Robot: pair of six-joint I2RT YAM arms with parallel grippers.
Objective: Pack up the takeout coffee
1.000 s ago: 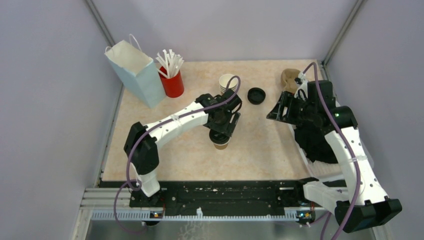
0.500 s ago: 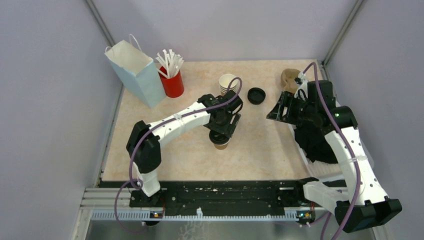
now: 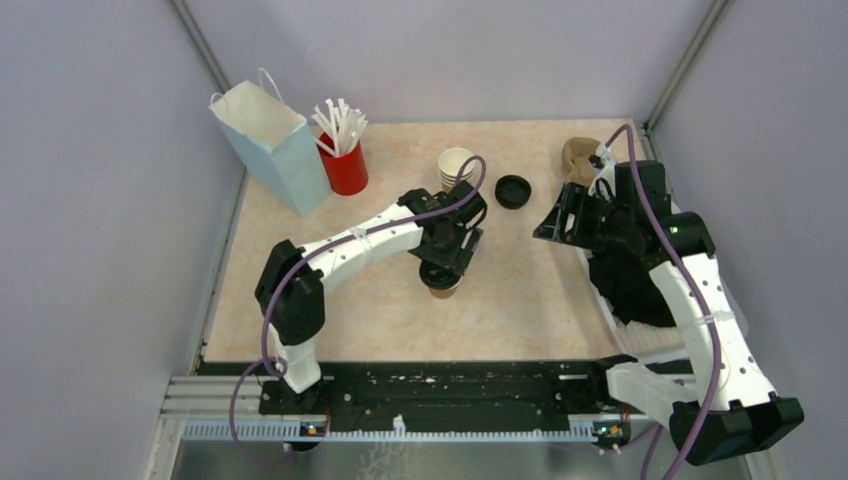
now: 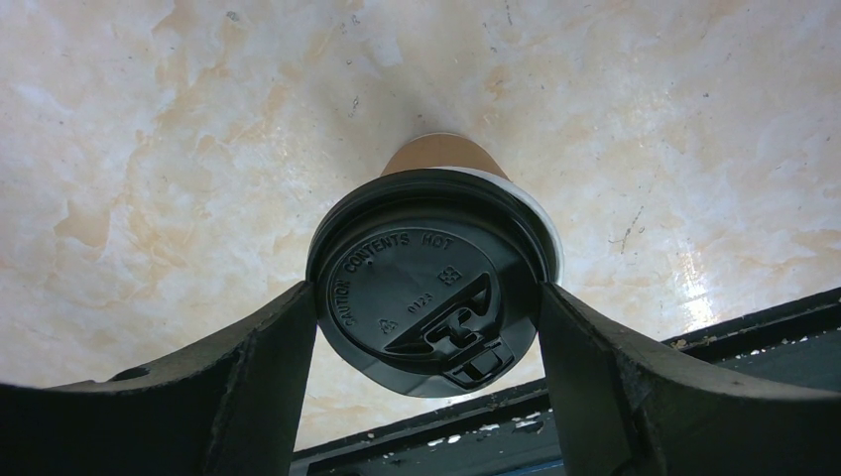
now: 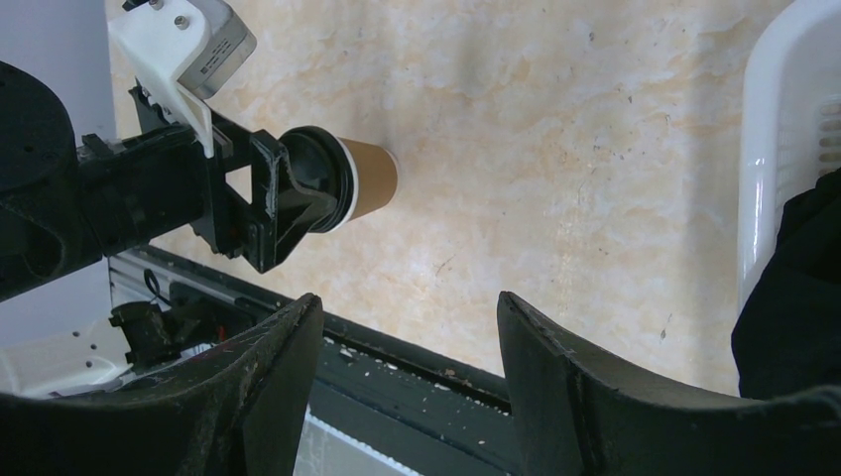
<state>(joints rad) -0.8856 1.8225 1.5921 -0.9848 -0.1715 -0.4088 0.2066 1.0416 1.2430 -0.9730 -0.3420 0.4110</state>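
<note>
beige marbled table (image 3: 350, 320), centre: your left gripper (image 3: 440, 268) is clamping the upright takeout coffee (image 4: 428, 283) at its lid rim; light, crushable, probably safer taking the cup wall. right gripper (image 5: 407, 367) is hanging spread, empty.

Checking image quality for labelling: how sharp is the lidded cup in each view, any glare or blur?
Left wrist: lid sharp, embossed lettering readable; slight glare on the table at right. Right wrist: takeout coffee clear, own fingers dark and soft. Top external: even light, coffee mostly hidden under the left gripper.
</note>
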